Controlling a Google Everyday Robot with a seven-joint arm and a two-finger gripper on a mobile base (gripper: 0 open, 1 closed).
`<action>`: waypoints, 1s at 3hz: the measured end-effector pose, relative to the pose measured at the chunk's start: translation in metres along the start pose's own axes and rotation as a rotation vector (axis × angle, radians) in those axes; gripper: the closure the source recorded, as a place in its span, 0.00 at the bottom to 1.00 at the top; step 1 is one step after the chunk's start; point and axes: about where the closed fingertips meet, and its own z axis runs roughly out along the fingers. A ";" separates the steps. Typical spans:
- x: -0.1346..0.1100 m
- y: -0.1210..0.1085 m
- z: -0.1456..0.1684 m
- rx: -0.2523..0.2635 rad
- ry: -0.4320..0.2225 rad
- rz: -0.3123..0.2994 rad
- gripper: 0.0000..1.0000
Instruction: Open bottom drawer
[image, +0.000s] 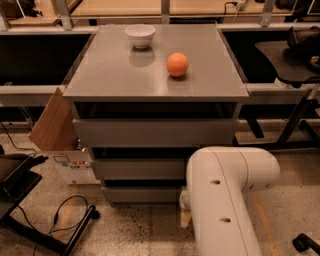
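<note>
- The bench (115, 75), a grey cabinet with three handleless fronts, rises above and behind the end effector. Its flat top is high above the working height.
- The white arm (225, 200) bends down in front of the cabinet's lower right corner. It is probably folded this low because the target is the lowest front, close to the floor.
- The two upper drawer fronts (155, 132) sit above the end effector, both pushed in and out of its way.
- The bottom drawer (142, 194) runs leftward from the end effector at about the same height. It looks shut, so the pull seems not yet made.
- A cardboard box (52, 122) leans against the cabinet, up and well to the left of the end effector (clear of the drawer's path, by the look of it).
- A white bowl (140, 35) and an orange (177, 64) rest on the bench top, far above the end effector and no part of this job.
- The end effector (185, 216) hangs by the right end of the bottom drawer's front, mostly hidden behind the arm. Whether it is open or closed cannot be told, but it is not gripping the drawer's edge. With no handle, it would likely need to hook that edge.
</note>
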 end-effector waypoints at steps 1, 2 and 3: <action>0.001 -0.014 0.008 0.043 0.014 -0.002 0.00; -0.005 -0.013 0.038 0.056 0.032 0.013 0.00; -0.011 -0.019 0.046 0.064 0.033 0.019 0.00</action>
